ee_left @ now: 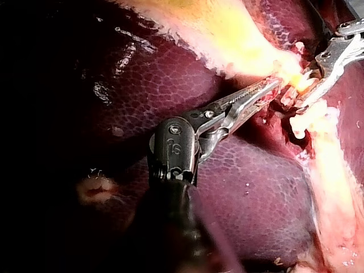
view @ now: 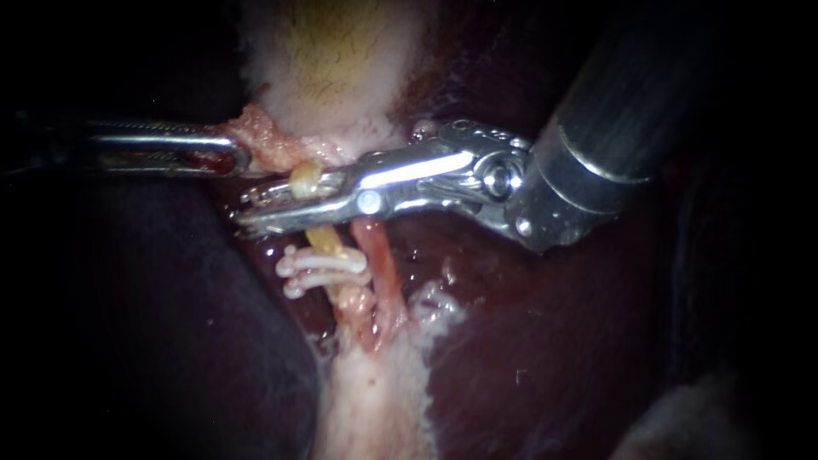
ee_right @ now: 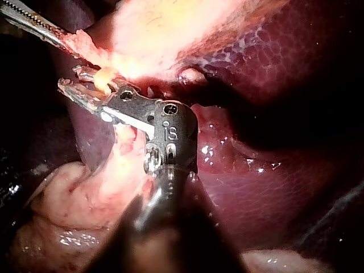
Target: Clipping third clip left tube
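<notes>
Yellow left tube (view: 322,241) is pinched in the right instrument's (view: 249,209) jaws, above the clips (view: 324,268); tissue (view: 268,140) is gripped by the left instrument (view: 239,159).

Bkgd: dark maroon, wet, finely mottled liver surface (view: 545,366) fills most of all 3 views. A pale whitish strip of fatty tissue (view: 375,409) runs across it, and a whitish-yellow gallbladder wall (view: 341,60) sits at the endoscope view's top. Light is strongest at centre, w/ small white glints on wet tissue. The edges drop to near-black shadow.
</notes>
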Controlling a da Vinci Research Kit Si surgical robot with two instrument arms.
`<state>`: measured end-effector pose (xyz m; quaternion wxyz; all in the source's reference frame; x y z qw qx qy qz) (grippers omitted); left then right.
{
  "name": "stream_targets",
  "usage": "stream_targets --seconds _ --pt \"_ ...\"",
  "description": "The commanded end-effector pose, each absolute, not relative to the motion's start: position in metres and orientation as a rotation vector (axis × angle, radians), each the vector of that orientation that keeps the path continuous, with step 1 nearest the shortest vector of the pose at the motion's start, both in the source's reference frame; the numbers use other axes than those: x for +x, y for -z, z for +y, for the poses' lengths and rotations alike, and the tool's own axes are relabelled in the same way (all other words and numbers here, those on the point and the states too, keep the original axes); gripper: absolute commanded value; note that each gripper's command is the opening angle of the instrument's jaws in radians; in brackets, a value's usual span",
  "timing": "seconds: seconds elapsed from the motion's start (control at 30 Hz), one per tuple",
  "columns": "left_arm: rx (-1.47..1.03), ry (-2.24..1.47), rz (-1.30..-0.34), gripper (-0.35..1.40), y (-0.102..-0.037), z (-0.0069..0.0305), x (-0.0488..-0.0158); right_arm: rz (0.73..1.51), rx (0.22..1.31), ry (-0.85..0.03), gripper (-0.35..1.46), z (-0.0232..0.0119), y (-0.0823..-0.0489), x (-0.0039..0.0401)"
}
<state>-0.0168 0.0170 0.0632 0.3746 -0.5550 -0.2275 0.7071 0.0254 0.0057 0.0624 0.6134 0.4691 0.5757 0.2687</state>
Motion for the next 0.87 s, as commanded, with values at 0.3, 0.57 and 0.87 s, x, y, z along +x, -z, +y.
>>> stream_targets --seconds 0.3,0.57,0.87 --pt "-1.42 -1.81 -0.582 -0.35 -0.0631 0.017 -0.0168 1.245 1.123 -0.661 -0.35 0.0053 -0.0624 0.0245" --pt "-1.421 -1.81 -0.582 -0.35 -0.0631 0.017 -0.0168 1.233 1.117 -0.656 -0.35 0.0048 -0.0628 0.0246" --pt "-1.421 -1.81 -0.582 -0.35 -0.0631 0.017 -0.0169 1.233 1.116 -0.655 -0.35 0.0047 -0.063 0.0246"
